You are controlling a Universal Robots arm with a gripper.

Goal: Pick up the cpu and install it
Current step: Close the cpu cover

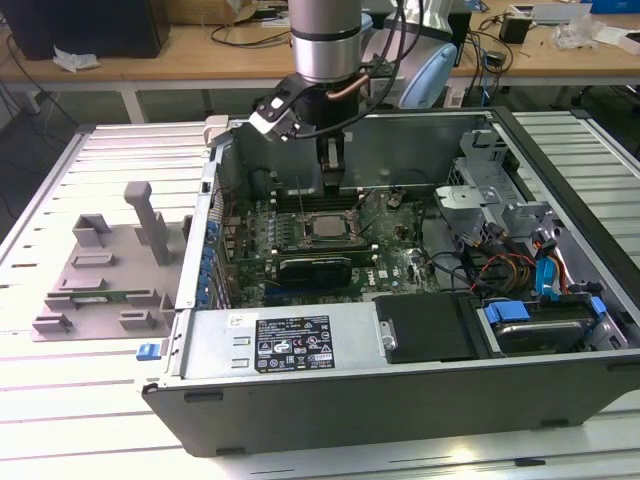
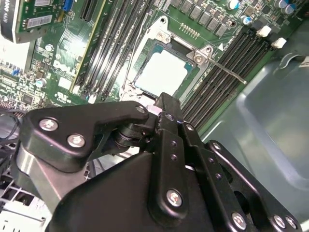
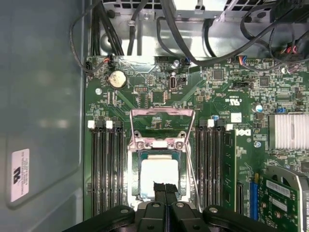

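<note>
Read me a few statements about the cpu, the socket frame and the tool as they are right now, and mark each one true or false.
1. The small square cpu with the pale silver-grey metal top lies flat in the socket on the green motherboard. True.
2. The metal socket frame is shut over the cpu. False: it is swung open, off the cpu.
3. The black tool is down inside the open grey computer case, close by the cpu. True.
4. The tool is spread wide open. False: its fingers are close together.
</note>
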